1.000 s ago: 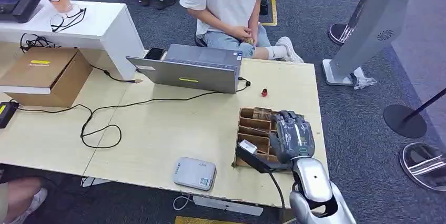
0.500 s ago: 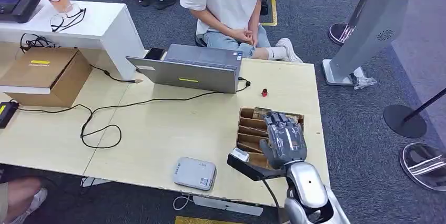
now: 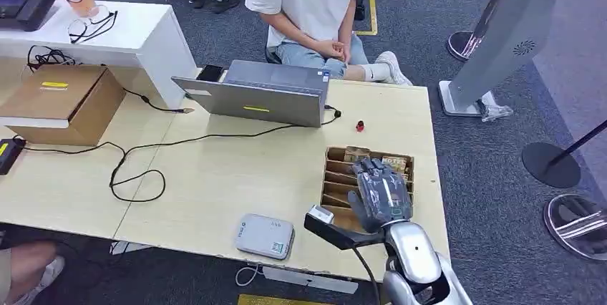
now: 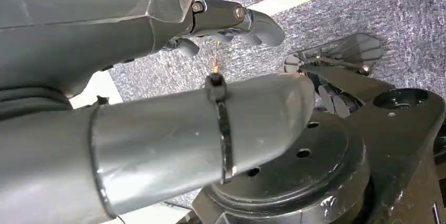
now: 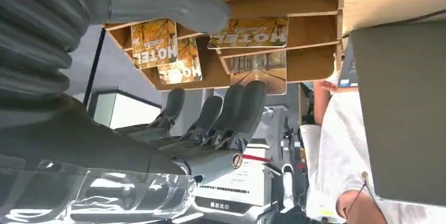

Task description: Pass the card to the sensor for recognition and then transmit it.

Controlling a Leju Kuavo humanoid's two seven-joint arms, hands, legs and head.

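I am judging the task barely begun: the hotel cards [image 5: 260, 32] are lying in the slots of the wooden card box [image 3: 333, 176] at the table's right side, and the grey sensor [image 3: 265, 235] near the front edge is sitting untouched. My right hand [image 3: 380, 192] is hovering over the box, fingers [image 5: 231, 109] half bent and apart from the thumb, grasping nothing (the left hand [image 4: 158, 108] is hanging by the floor, apparently holding nothing).

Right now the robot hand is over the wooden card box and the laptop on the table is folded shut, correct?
Not quite. The robot hand is over the card box, but the laptop stands open, as the head view shows.
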